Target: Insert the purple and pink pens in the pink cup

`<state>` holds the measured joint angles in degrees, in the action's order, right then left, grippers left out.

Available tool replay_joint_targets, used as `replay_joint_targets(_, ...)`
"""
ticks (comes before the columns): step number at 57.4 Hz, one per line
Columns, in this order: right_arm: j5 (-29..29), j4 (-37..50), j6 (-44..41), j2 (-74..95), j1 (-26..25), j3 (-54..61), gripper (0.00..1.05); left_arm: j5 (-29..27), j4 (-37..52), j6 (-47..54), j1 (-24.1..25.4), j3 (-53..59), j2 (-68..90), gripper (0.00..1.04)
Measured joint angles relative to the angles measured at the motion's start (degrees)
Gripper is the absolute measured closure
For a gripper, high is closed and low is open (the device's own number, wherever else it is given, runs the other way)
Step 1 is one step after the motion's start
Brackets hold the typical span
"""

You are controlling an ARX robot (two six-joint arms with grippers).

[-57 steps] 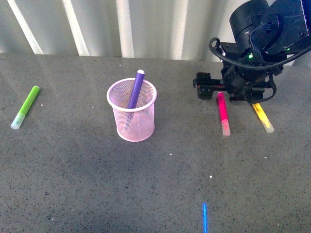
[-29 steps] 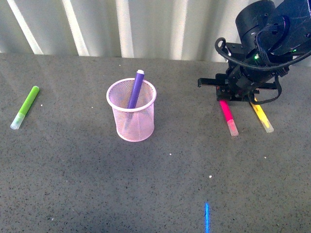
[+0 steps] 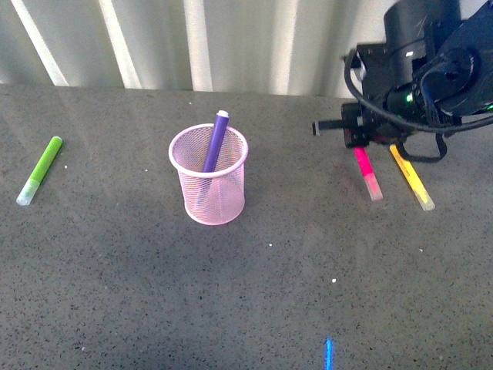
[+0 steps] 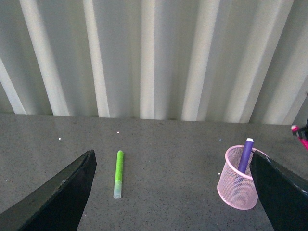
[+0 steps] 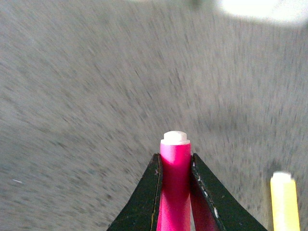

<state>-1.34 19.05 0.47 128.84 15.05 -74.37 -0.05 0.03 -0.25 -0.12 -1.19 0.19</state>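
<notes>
Between the jaws of the right gripper [image 5: 175, 159], pinched near its flat end: pink pen [image 3: 369, 176], pale cap slanting down. Just beside: yellow marker [image 3: 410, 176]. Well off to the gripper's left: pink cup [image 3: 192, 193], upright, purple pen [image 3: 215, 143] leaning inside

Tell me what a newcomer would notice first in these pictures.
The pink cup stands mid-table with the purple pen leaning inside it. At far right, the right gripper is shut on the pink pen, beside a yellow marker. A green marker lies alone at far left.
</notes>
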Motion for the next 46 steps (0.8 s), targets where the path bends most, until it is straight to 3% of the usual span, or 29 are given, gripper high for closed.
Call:
replay_joint_targets(11, 7.08, 12.96, 0.13, -13.11, 7.54, 1.88, 0.93, 0.00, 0.00, -0.02, 0.00, 0.00, 0.00, 0.07)
replay_joint_targets(22, 11.80, 20.85, 4.02, -12.41, 14.75, 4.92, 0.93, 0.00, 0.00, -0.02, 0.00, 0.00, 0.00, 0.07)
replay_joint_targets(46, 12.76, 25.14, 6.56, -6.97, 18.08, 5.55, 0.93, 0.02, 0.00, -0.02, 0.00, 0.00, 0.00, 0.07)
